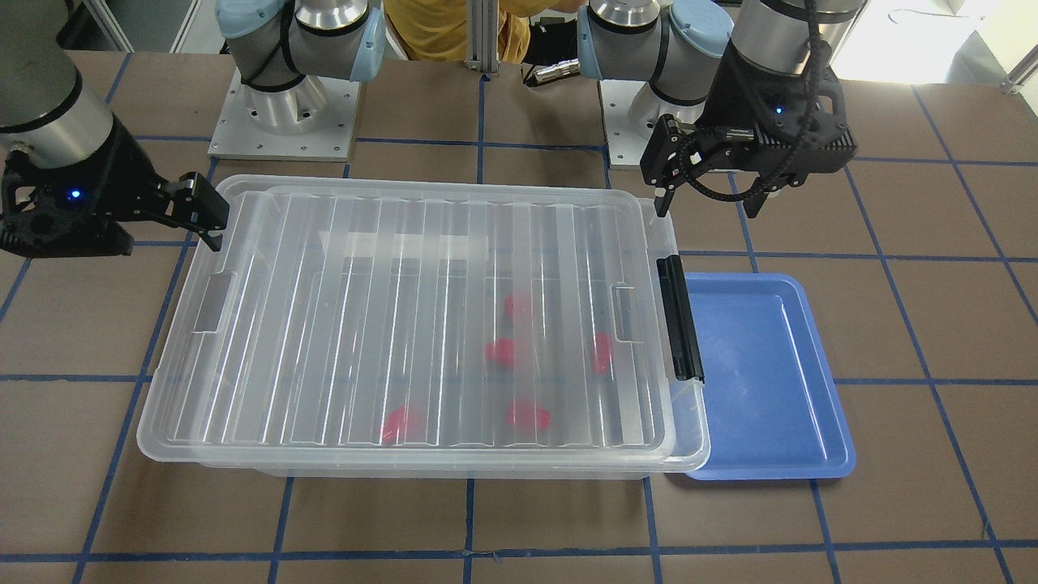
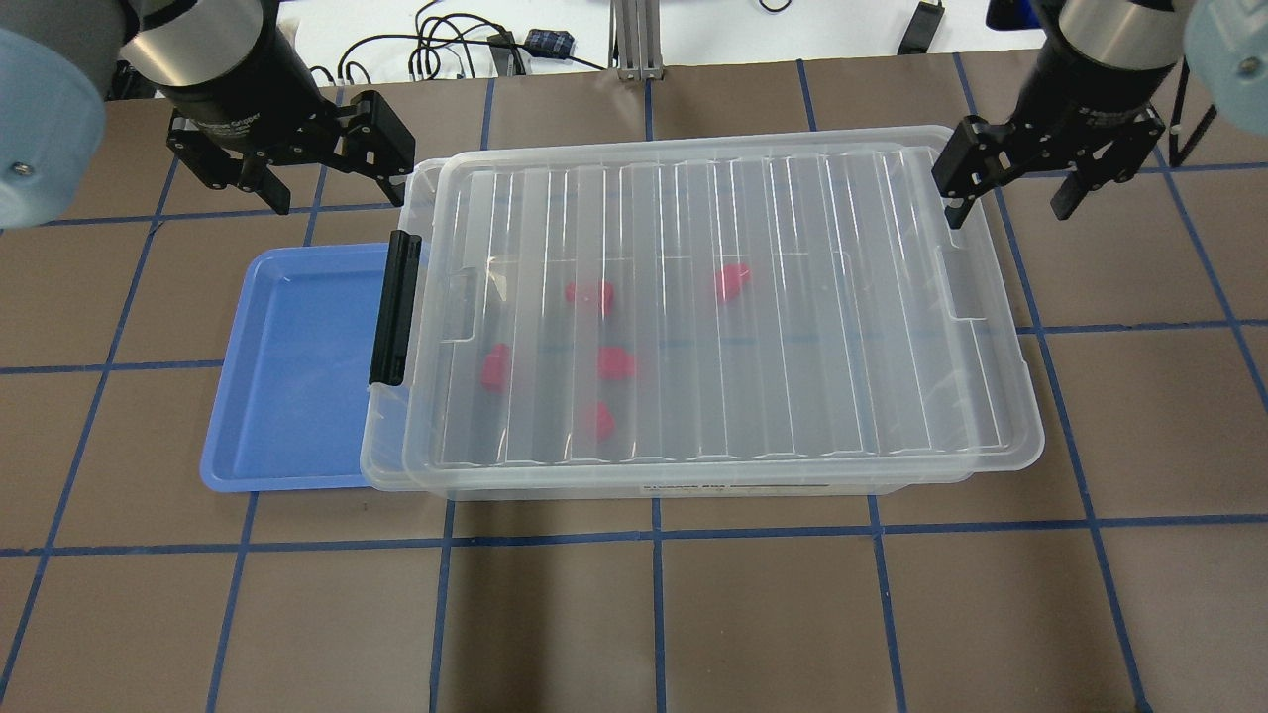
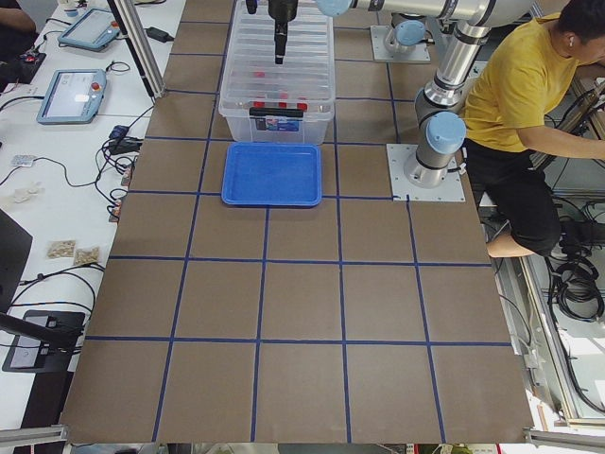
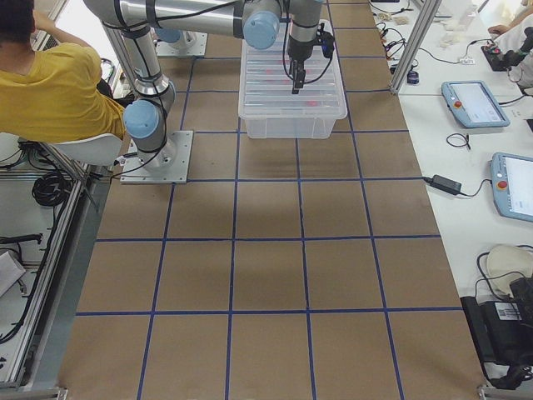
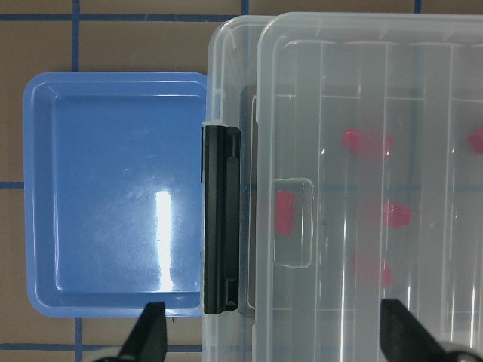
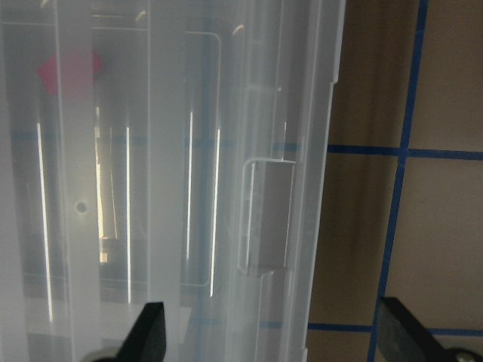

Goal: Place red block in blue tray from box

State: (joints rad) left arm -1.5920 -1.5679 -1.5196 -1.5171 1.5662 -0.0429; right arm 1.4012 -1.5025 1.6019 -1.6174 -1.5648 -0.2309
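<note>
Red blocks are being kept under the box's lid, at its latch end, nearer the left jaws than the right jaws; both are being held spread.

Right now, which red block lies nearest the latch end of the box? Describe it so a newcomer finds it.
Find the large clear box, then its end with the black latch bar, next to the blue tray. The red block you want is the one closest to that latch among five seen through the lid; the other four lie farther in.
</note>
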